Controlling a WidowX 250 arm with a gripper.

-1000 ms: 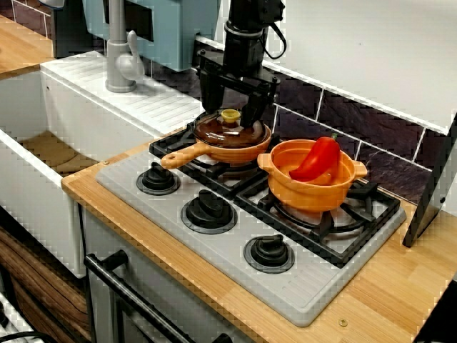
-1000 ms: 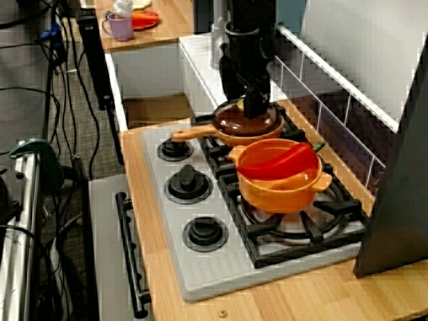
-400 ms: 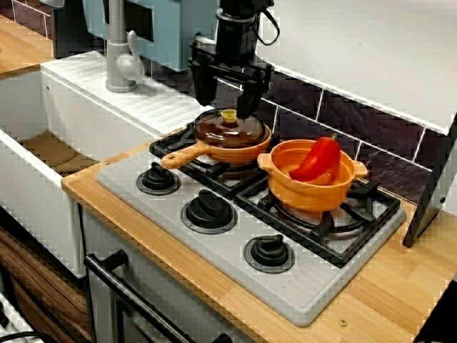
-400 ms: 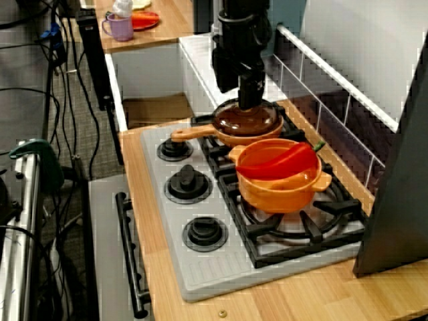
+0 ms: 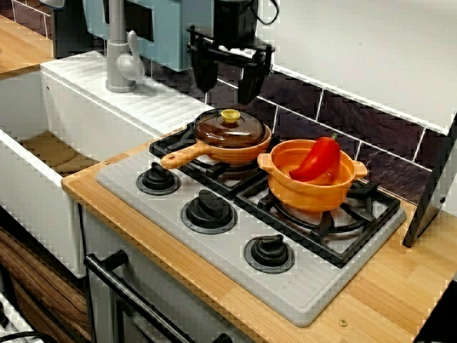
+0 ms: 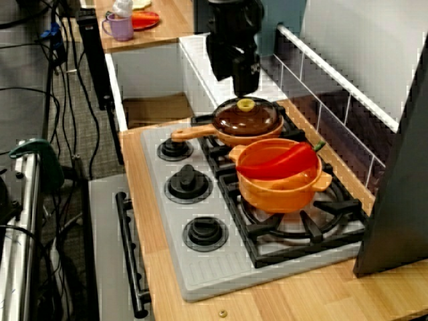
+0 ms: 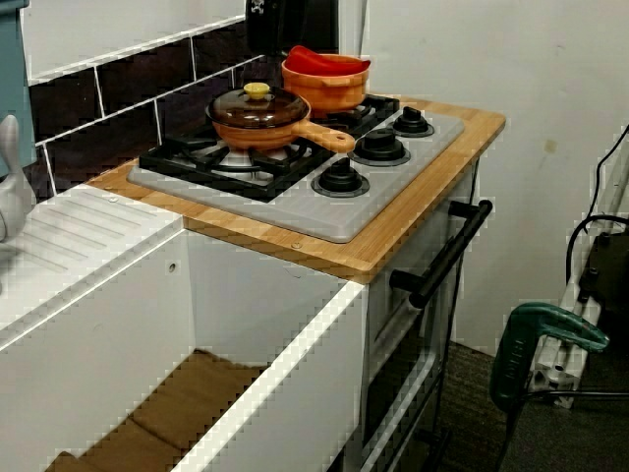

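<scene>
gripper (image 5: 227, 86): my jaws spread, empty, hanging above the brown lid (image 5: 235, 130) | lid: seated on orange frying pan (image 5: 239, 153), hob's (image 5: 300, 282) back corner nearest the sink (image 5: 36, 193) | beside pan: orange pot (image 5: 307, 191) holding red pepper (image 5: 318, 158)

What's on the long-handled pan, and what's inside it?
A brown lid with a yellow knob sits on the pan, covering it fully, so its inside is hidden. The open gripper hangs above, not touching.
</scene>
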